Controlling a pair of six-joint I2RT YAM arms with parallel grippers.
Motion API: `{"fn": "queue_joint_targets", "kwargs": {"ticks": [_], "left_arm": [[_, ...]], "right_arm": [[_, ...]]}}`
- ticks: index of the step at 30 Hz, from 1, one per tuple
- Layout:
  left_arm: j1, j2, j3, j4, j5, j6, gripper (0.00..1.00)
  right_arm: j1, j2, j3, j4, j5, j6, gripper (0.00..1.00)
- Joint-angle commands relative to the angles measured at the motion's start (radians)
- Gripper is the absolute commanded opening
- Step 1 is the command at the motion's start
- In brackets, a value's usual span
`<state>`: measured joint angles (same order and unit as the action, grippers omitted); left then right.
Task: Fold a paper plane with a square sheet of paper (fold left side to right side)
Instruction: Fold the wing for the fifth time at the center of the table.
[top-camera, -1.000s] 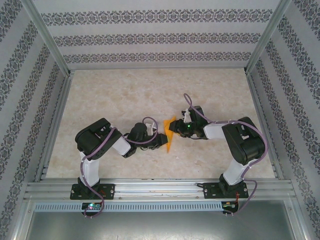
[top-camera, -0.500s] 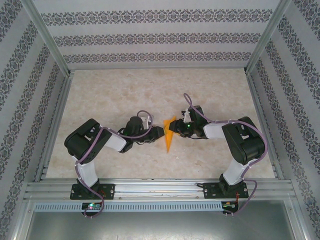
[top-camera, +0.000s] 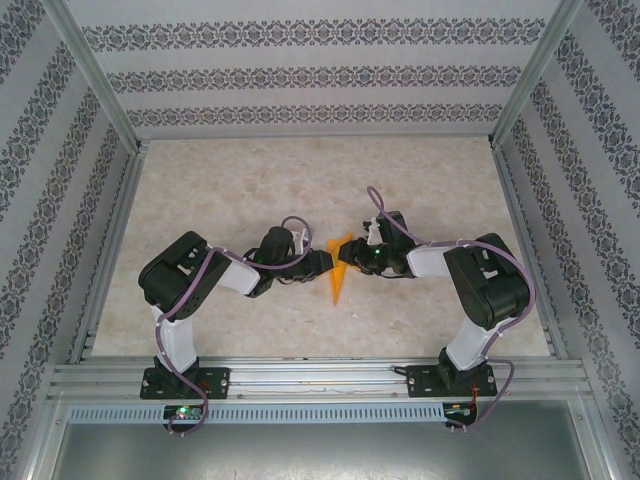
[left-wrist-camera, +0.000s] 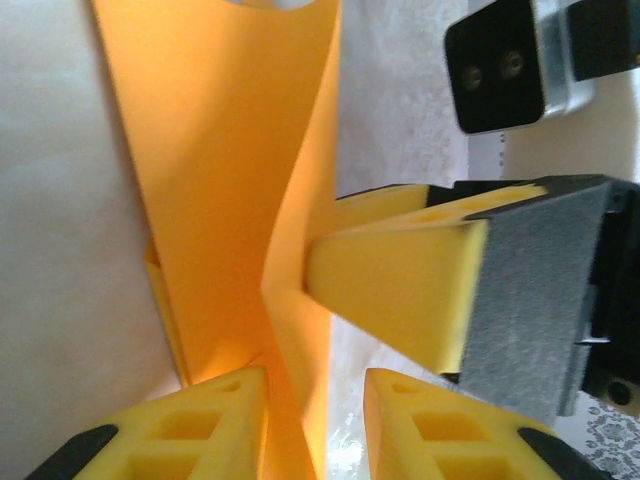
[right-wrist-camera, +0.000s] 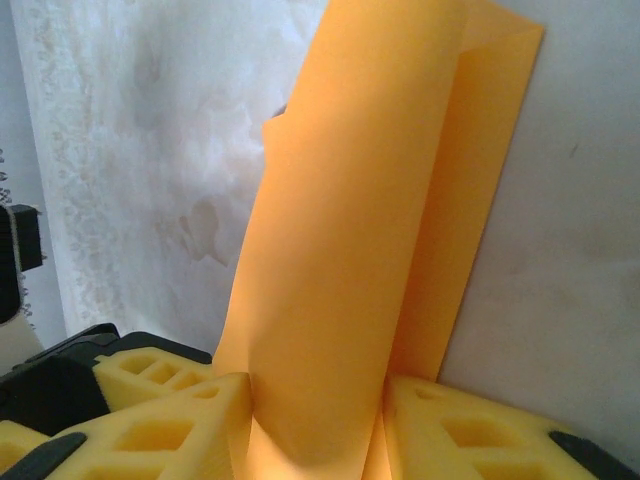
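The orange sheet of paper (top-camera: 338, 276) is folded into a narrow wedge with its tip toward me, at the table's middle. My right gripper (top-camera: 352, 258) is partly open on its right side. In the right wrist view the paper (right-wrist-camera: 350, 230) bulges up between that gripper's (right-wrist-camera: 318, 400) yellow fingers. My left gripper (top-camera: 326, 263) is at the paper's left edge, open. In the left wrist view a raised paper flap (left-wrist-camera: 230, 180) stands between that gripper's (left-wrist-camera: 315, 400) fingers, against the left one, with bare table showing before the right one. A right gripper finger (left-wrist-camera: 400, 285) presses the flap from the other side.
The marbled table (top-camera: 250, 190) is walled by patterned panels on three sides. Aluminium rails (top-camera: 320, 375) run along the near edge at the arm bases. Open tabletop lies behind and on both sides of the grippers.
My left gripper left the paper's near part, drew back to the left, then came right again to the paper's left edge, a little farther back. The right gripper and paper have stayed put.
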<state>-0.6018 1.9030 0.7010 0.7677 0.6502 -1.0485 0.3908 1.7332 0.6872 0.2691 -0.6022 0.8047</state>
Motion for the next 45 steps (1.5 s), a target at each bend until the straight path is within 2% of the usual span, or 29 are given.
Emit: {"fn": "queue_joint_targets", "kwargs": {"ticks": [1, 12, 32, 45], "left_arm": [[0.008, 0.014, 0.021, -0.045, -0.005, 0.045, 0.31], [0.011, 0.038, 0.065, -0.102, -0.019, 0.083, 0.07], [0.028, 0.066, 0.083, -0.166, -0.040, 0.111, 0.04], [0.030, 0.117, 0.129, -0.233, -0.035, 0.107, 0.03]], "right_arm": [[0.026, 0.056, -0.009, -0.040, 0.070, -0.035, 0.41], [0.026, 0.053, -0.006, -0.056, 0.073, -0.045, 0.41], [0.025, 0.053, 0.007, -0.092, 0.082, -0.059, 0.42], [0.007, -0.025, 0.007, -0.100, 0.074, -0.049, 0.42]]}}
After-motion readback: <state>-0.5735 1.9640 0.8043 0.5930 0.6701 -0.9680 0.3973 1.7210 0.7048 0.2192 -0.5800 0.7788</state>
